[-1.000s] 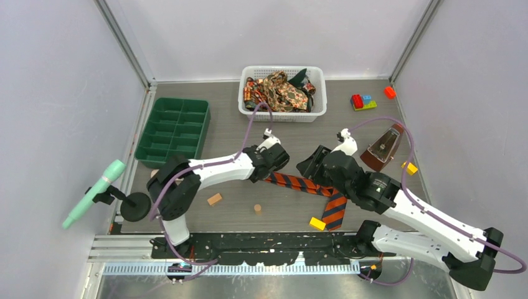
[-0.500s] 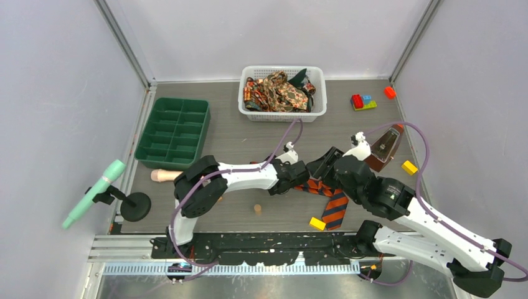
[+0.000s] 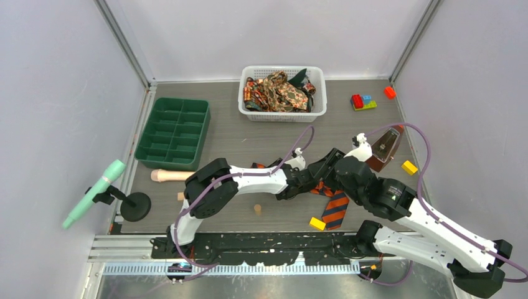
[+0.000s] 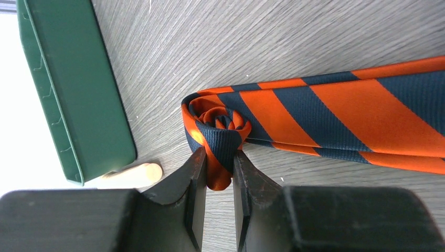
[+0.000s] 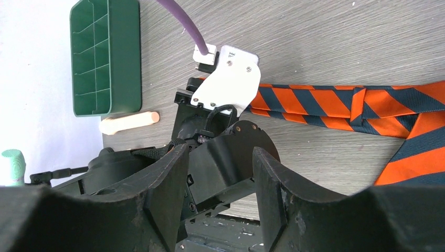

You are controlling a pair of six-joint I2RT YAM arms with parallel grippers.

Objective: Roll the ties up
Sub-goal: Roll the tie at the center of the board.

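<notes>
At the top centre of the overhead view stands a white mesh basket (image 3: 283, 116) with bundled ties in it. A paisley tie (image 3: 283, 93) in brown and gold fills most of it, and a dark green tie (image 3: 300, 76) points up at its back right corner. To the left, near the wall, sits a green tray (image 3: 173, 132) divided into compartments.

The striped tie (image 4: 325, 105) — orange and dark blue — lies flat on the grey table (image 3: 236, 137) in the lower middle of the overhead view. Its narrow end is wound into a small coil, and the left gripper (image 4: 218, 157) is closed on this coil, its two black fingers pinching the lower part from both sides. From there the band runs to the right edge of the left wrist picture. The right gripper (image 5: 220, 152) stands open with nothing held; it hangs just above the left arm's wrist, and the tie passes on the right side of its view.

Around them lie a pale wooden peg (image 3: 168, 175) just below the tray, and a small wooden cylinder (image 3: 257, 208) and a yellow block (image 3: 317, 223) near the table's lower edge. The block is close beside the tie's wide end. A metronome (image 3: 383, 149) stands to the right of the right arm, and toy bricks (image 3: 363, 101) lie at the upper right. Both arms crowd over the tie's middle and hide it from above
</notes>
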